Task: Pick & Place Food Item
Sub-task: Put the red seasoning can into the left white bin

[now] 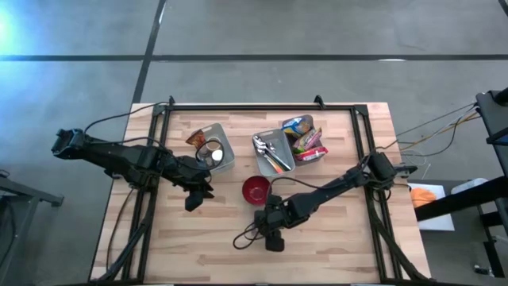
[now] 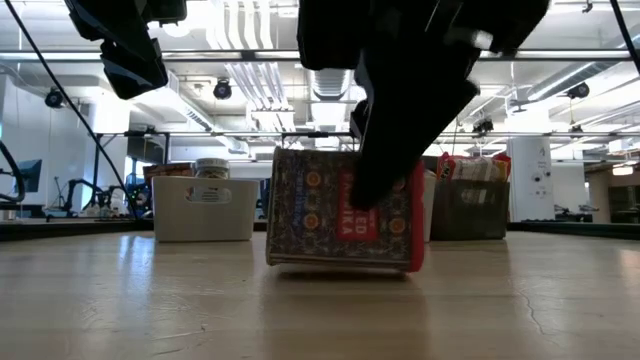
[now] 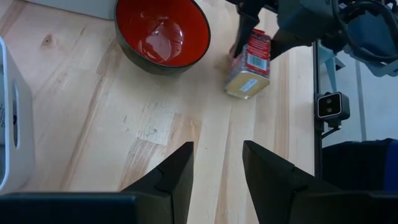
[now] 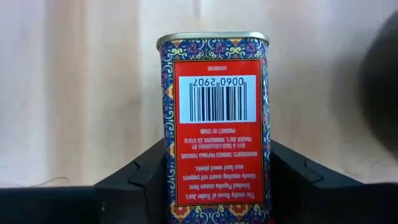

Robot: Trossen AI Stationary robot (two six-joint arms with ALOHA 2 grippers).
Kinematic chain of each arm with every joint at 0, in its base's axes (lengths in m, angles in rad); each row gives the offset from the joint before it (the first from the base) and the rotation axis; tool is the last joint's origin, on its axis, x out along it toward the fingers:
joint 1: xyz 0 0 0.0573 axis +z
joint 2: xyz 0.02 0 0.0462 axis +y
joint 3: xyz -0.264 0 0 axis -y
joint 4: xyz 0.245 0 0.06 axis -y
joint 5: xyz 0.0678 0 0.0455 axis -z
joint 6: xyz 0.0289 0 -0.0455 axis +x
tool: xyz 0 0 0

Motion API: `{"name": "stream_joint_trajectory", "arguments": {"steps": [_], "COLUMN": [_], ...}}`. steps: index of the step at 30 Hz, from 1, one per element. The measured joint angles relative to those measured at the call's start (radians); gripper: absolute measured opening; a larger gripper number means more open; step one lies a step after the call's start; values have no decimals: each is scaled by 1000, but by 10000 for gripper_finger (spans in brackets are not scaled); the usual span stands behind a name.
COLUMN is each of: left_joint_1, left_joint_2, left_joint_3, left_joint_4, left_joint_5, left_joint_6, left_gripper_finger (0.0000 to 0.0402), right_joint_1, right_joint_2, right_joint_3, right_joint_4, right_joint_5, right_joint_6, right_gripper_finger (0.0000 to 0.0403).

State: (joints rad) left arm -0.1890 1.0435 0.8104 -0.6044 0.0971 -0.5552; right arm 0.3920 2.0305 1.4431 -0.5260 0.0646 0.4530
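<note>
A smoked-paprika tin [image 4: 214, 124], blue-patterned with a red label and a gold rim, sits at the table's near middle, close to a red bowl [image 1: 255, 191]. My right gripper [image 4: 214, 152] is shut on the tin, and in the high view its hand [image 1: 274, 234] hides it. The left wrist view shows the tin [image 3: 250, 62] beside the bowl [image 3: 163, 31]. In the low view the tin [image 2: 340, 210] has its lower edge at the tabletop, slightly tilted. My left gripper [image 3: 217, 149] hangs open above bare wood left of the bowl, holding nothing. My right gripper pinches the tin by its two broad faces, one finger [image 4: 140, 183] on each, at the end nearest the wrist. The fingers slant down from the table's far right and lie along the tin. Its barcode face is turned toward the wrist. I cannot tell whether the tin is clear of the table.
A white bin [image 1: 213, 149] with a jar stands at the far left. A grey bin [image 1: 272, 151] of utensils and a bin of food packets [image 1: 305, 139] stand at the far middle. A black cable [image 1: 246, 237] loops beside my right hand. Bare wood lies toward the near edge.
</note>
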Motion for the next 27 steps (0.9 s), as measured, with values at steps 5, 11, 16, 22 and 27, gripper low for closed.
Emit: {"name": "stream_joint_trajectory", "arguments": {"steps": [5, 11, 16, 22, 27], "left_joint_1": [0, 0, -7, -15, -15], "left_joint_2": [0, 0, 1, 1, 26], "left_joint_3": [0, 0, 0, 0, 0], "left_joint_4": [1, 82, 264, 347, 373], "left_joint_5": [8, 11, 11, 10, 8], "left_joint_6": [-2, -15, -14, 81, 134], "left_gripper_finger": [143, 143, 143, 144, 178], "right_joint_1": [1, -13, -46, -68, -76], "right_joint_2": [-30, -86, -115, -126, -138], "right_joint_3": [41, 85, 137, 183, 186], "right_joint_4": [-41, -69, -76, -161, -179], "right_joint_5": [-33, 33, 89, 137, 149], "right_joint_6": [-2, -5, 3, -42, -95], "right_gripper_finger": [186, 186, 186, 186, 186]}}
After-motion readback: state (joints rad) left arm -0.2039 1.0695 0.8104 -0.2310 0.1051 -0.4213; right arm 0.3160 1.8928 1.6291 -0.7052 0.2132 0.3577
